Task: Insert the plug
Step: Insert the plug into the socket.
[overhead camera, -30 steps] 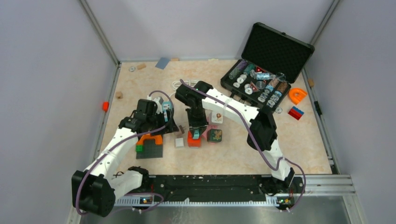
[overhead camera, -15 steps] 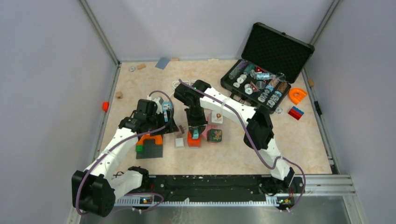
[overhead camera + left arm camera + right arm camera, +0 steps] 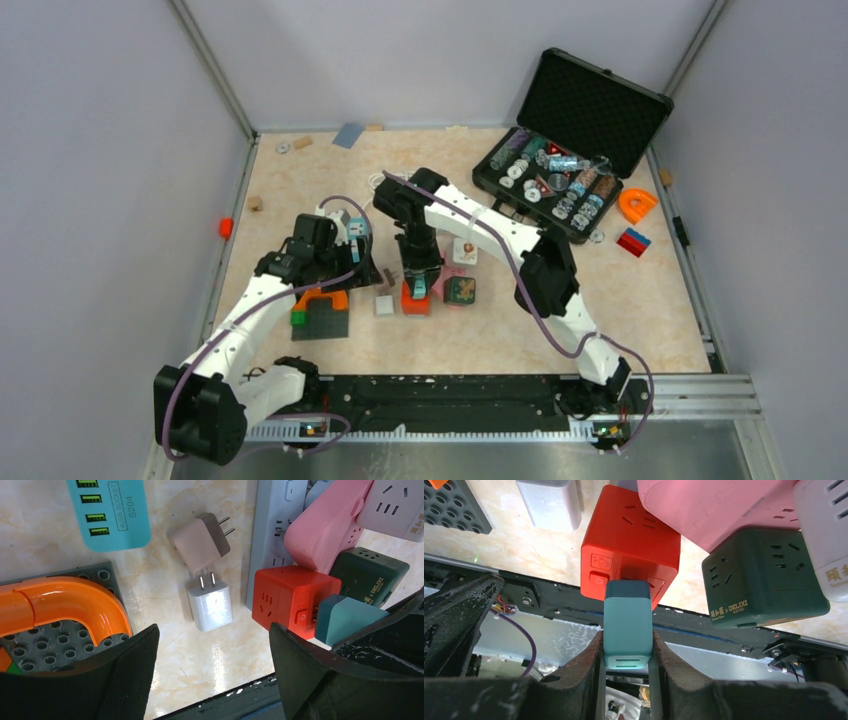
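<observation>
- Reaches the left arm [image 3: 250, 310] forward, elbow bent, with the left gripper [image 3: 212, 645] pointing down, jaws spread wide.
- Arcs the right arm [image 3: 500, 235] inward toward the middle, wrist pointing down.
- Clamps the right gripper [image 3: 626, 642] on the teal plug [image 3: 627, 620].

My tabletop [image 3: 470, 335] is pale, marbled beige. Close before me a white adapter [image 3: 210, 605] lies just beside a brown adapter [image 3: 200, 544], between a grey studded baseplate [image 3: 55, 645] and a red cube socket [image 3: 292, 597]. A dark green cube socket [image 3: 370, 575] sits by the red one. Far right I see an open black case [image 3: 595, 105], with an orange arch piece [image 3: 637, 205] and a red-and-blue block [image 3: 632, 241] near it.
</observation>
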Tool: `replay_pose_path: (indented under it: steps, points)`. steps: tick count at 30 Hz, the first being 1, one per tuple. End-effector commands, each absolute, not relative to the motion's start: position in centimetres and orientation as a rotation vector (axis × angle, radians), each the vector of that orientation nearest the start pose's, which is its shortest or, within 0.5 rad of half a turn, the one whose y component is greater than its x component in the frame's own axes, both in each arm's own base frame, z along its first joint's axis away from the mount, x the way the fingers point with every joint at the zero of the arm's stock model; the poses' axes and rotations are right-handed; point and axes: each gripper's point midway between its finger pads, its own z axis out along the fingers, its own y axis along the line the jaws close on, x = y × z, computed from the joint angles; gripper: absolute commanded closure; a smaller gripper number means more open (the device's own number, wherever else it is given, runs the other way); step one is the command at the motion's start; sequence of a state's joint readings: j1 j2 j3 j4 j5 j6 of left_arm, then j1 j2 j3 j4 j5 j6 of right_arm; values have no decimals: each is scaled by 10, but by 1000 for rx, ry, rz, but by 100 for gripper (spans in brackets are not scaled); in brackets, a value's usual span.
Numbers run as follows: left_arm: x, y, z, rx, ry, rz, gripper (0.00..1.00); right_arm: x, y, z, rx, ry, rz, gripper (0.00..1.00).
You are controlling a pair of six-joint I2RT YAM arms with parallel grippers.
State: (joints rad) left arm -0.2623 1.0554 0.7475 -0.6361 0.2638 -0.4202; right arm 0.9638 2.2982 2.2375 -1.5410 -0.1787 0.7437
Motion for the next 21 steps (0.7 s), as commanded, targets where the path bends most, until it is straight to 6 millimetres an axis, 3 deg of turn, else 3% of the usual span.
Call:
replay_pose_path:
  steps: [1, 8, 14, 21]
  points:
    - [231, -124, 114, -94, 2533, -598, 19, 170, 339, -19, -618, 3312, -381, 100]
    - [230, -124, 114, -100, 2533, -604, 19, 175, 347, -31, -629, 3334, -360, 100]
    - [228, -124, 114, -106, 2528, -606, 20, 189, 341, -40, -587, 3366, -337, 100]
    - [229, -124, 115, -114, 2525, -607, 18, 183, 336, -53, -613, 3402, -346, 100]
